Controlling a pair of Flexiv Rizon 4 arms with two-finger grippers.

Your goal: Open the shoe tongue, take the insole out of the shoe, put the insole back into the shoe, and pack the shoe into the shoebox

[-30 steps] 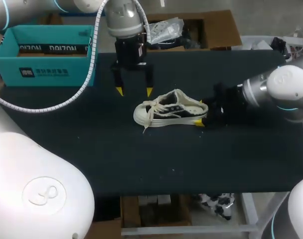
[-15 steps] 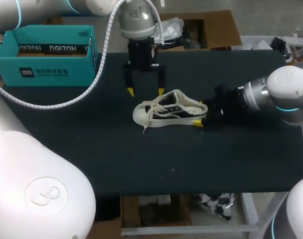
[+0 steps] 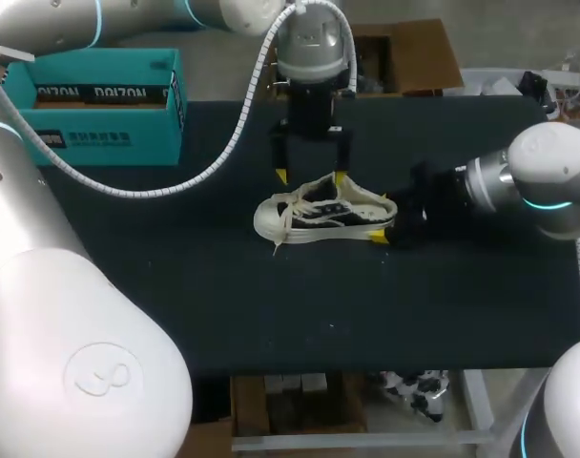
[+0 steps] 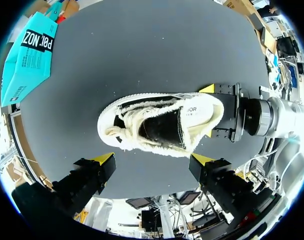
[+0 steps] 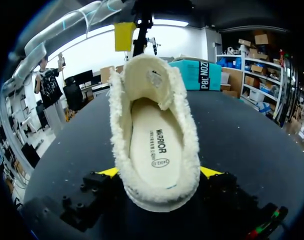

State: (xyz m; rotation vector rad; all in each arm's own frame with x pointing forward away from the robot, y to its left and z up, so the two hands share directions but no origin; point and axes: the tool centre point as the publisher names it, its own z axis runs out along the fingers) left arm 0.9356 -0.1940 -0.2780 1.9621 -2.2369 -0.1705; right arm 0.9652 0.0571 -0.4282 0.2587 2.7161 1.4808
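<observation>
1. Since the earlier frames, our left gripper (image 3: 310,177) has travelled right, away from the teal shoebox (image 3: 85,114) at the table's (image 3: 176,286) far-left corner.
2. Its fingers are released, hanging over the far side of the white sneaker (image 3: 323,212).
3. We see the sneaker lying mid-table, toe left, insole (image 5: 154,145) seated inside.
4. Our right gripper (image 3: 382,218) clasps the sneaker's heel from the right.

You work on a table (image 3: 176,286) with a flat, matte, near-black top. Tiny pale specks dot it here and there, plainest toward its front edge, which runs straight across the head view. Light falls evenly over the top. Below the front edge, near the front-right corner, pale bars of the table's frame show.
</observation>
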